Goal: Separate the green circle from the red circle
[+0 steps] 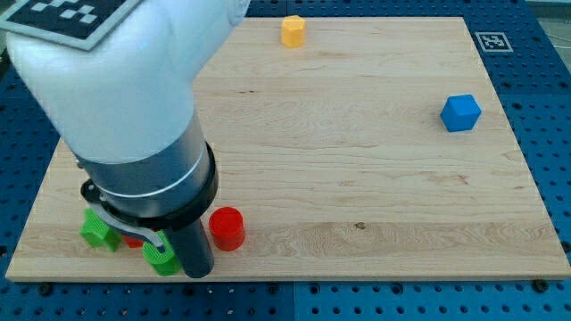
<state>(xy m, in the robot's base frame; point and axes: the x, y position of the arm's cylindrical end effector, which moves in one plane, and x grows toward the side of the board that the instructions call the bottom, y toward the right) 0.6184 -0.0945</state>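
My tip (pixel 198 272) stands upright between green circle (pixel 161 258) and red circle (pixel 227 227).

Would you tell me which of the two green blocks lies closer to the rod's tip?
The green block at the board's bottom edge, directly left of my tip and seemingly touching the rod. The other green block sits further toward the view's left, beyond the arm's body.

One red circle (pixel 227 227) sits on the wooden board (pixel 357 196); two green blocks (pixel 98 231) (pixel 161 258) lie at the view's left of that circle; one blue cube (pixel 460 112); one yellow block (pixel 293 30); another red piece (pixel 133 239) is mostly hidden.
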